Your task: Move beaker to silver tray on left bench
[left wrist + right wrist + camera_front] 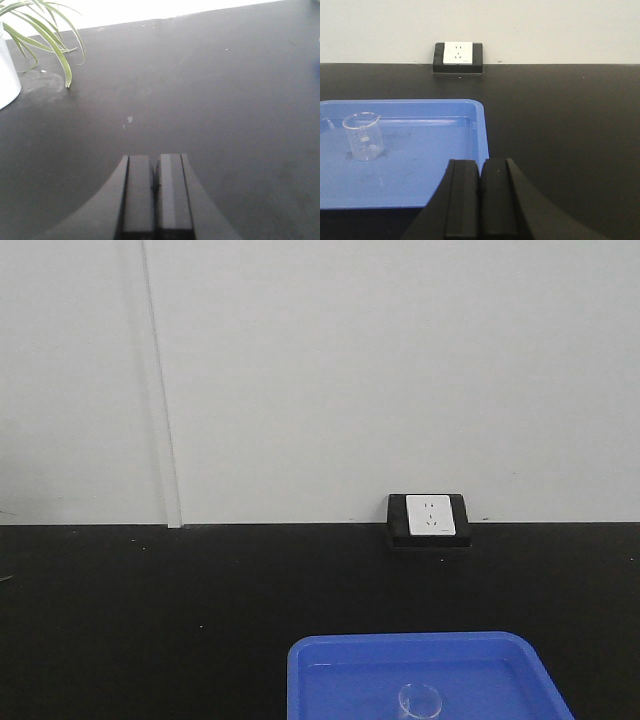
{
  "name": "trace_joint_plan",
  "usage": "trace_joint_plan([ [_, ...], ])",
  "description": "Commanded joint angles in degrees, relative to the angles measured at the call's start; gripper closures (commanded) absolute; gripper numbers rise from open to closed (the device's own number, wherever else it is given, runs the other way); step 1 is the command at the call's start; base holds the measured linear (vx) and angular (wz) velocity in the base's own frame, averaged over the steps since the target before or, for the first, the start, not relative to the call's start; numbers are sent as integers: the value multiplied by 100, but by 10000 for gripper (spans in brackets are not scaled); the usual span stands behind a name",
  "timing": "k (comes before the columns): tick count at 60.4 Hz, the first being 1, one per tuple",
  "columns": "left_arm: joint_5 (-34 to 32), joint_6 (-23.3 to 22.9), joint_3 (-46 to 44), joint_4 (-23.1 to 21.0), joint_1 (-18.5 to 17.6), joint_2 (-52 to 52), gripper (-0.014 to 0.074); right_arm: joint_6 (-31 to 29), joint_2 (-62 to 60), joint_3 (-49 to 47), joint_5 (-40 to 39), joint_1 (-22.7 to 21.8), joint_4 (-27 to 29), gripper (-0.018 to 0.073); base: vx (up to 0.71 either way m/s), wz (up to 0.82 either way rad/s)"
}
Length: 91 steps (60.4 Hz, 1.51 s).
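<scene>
Beaker [364, 136] is standing upright, apparently empty, inside the blue tray [410, 102], on the side of that tray farther from the right tool [481, 167] and clear of its walls. The right tool is hanging near the blue tray's near corner with its fingers pressed together on nothing. The left tool [155, 170] is likewise closed up and carrying nothing, over bare counter [225, 100], with a potted plant [45, 30] at the edge of its view; only a sliver of the blue tray is showing there. The silver tray is not appearing in any view. Thin clear glass is likely making the beaker light, stiff, slick and breakable. So I am judging that a gentle hold across the cylindrical wall, below the flared rim and away from the pouring lip, is suiting it best, with the fingers first opening wider than the body.
</scene>
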Motion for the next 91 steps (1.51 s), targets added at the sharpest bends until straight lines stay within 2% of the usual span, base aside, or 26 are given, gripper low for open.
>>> trace_joint_plan([
  [1, -463, -10, 119, -15, -31, -42, 595, -33, -71, 30, -463, -1, -60, 570, 0, 0],
  [9, -463, -10, 119, -15, -31, -42, 595, -75, -71, 30, -463, -1, -123, 571, 0, 0],
  [15, -463, -10, 119, -15, -31, -42, 595, -496, -71, 30, -469, -7, -834, 571, 0, 0],
  [21, -463, -10, 119, -15, -31, -42, 595, -674, -71, 30, -461, -7, -1280, 571, 0, 0],
  [34, -463, -10, 119, -15, -31, -42, 595, -668, -71, 30, -641, -7, -1432, 571, 0, 0],
  [44, -463, -10, 119, -15, -31, -42, 595, -648, -71, 24, -1285, -7, -1392, 571, 0, 0],
  [54, -463, -10, 119, -15, -31, -42, 595, -537, -71, 19, -2727, -7, -1377, 571, 0, 0],
  [58, -463, -10, 119, -15, -31, -42, 595, -264, -66, -22, -3176, -7, -1246, 571, 0, 0],
  [64, -463, -10, 119, -15, -31, -42, 595, 162, -6, -347, -3435, -7, -1074, 571, 0, 0],
  [68, -463, -10, 119, -15, -31, -42, 595, 279, 124, -795, -3262, -7, -1079, 571, 0, 0],
  [72, -463, -10, 119, -15, -31, -42, 595, 279, 354, -1343, -2743, -7, -1079, 571, 0, 0],
  [84, -463, -10, 119, -15, -31, -42, 595, 279, 1435, -2696, -379, -7, -1090, 568, 0, 0],
  [91, -463, -10, 119, -15, -31, -42, 595, 279, 1976, -2904, 93, -7, -1121, 567, 0, 0],
])
